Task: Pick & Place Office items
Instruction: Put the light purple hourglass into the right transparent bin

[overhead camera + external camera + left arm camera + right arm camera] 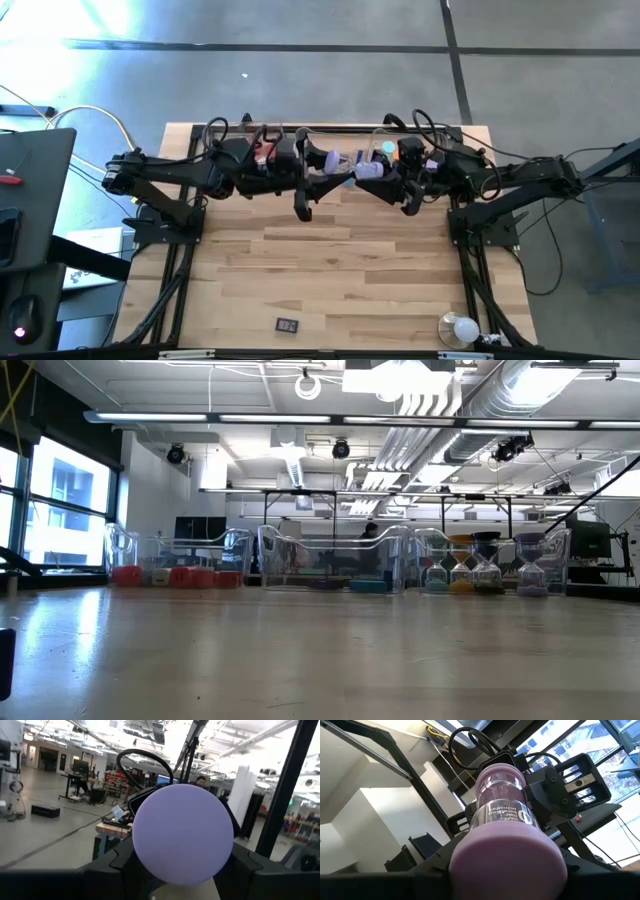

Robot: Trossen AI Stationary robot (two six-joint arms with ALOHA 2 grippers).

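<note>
Both my grippers, left gripper and right gripper, apparently clench one lilac sand timer above the bench's far edge; uneven release could drop it.

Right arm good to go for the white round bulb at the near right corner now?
Probably not yet. The right gripper is shut on the lilac-capped clear sand timer at the table's far edge, with the left gripper on its other end. The white round bulb itself lies uncovered.
</note>
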